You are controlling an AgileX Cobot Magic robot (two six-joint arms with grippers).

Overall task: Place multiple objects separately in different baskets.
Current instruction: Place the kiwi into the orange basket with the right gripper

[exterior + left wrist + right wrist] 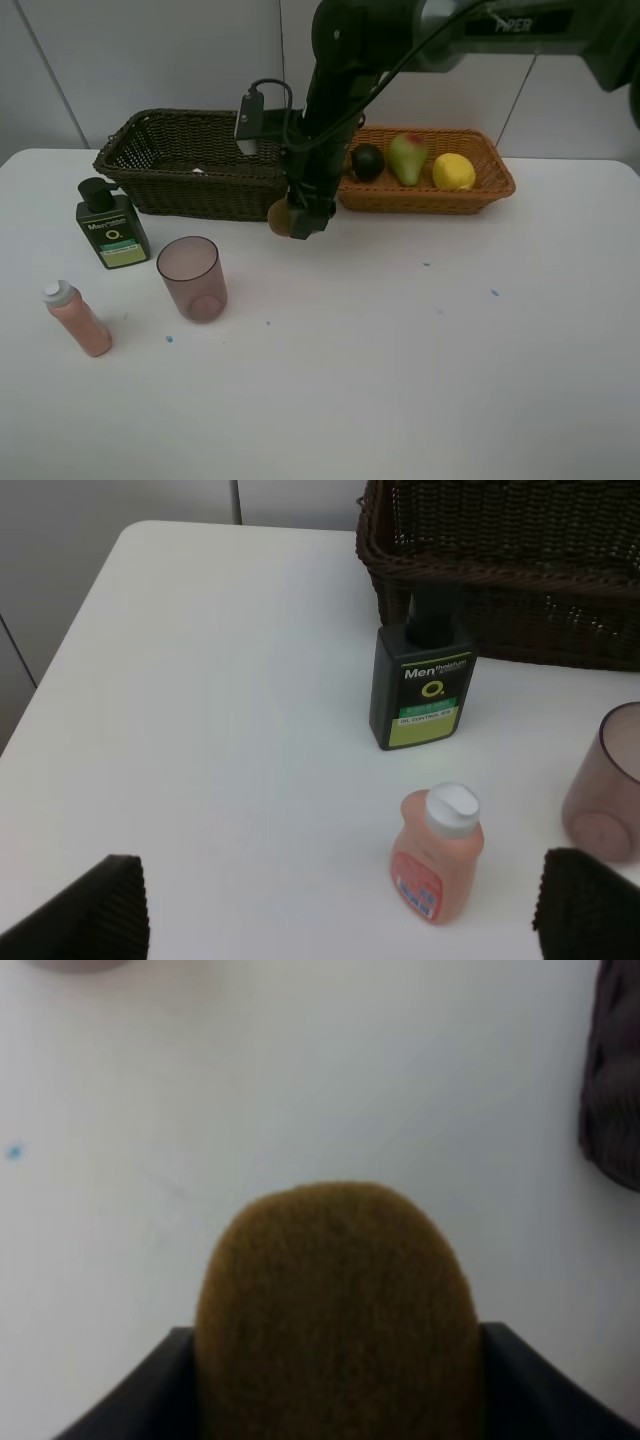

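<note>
The right gripper (300, 220) is clamped across the kiwi (335, 1300), just in front of the dark brown basket (190, 160); it looks light, fuzzy and easily bruised, suiting a gentle mid-body hold; the left gripper (340, 908) gapes empty.

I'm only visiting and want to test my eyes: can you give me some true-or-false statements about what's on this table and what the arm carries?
1. The right arm's fingers grip a kiwi. True.
2. The lemon lies on the table. False: the lemon lies in the light orange basket, beside the pear.
3. The pinkish cup stands upright on the table. True.
4. The pink bottle is in a basket. False: it is on the table, near the cup.
</note>
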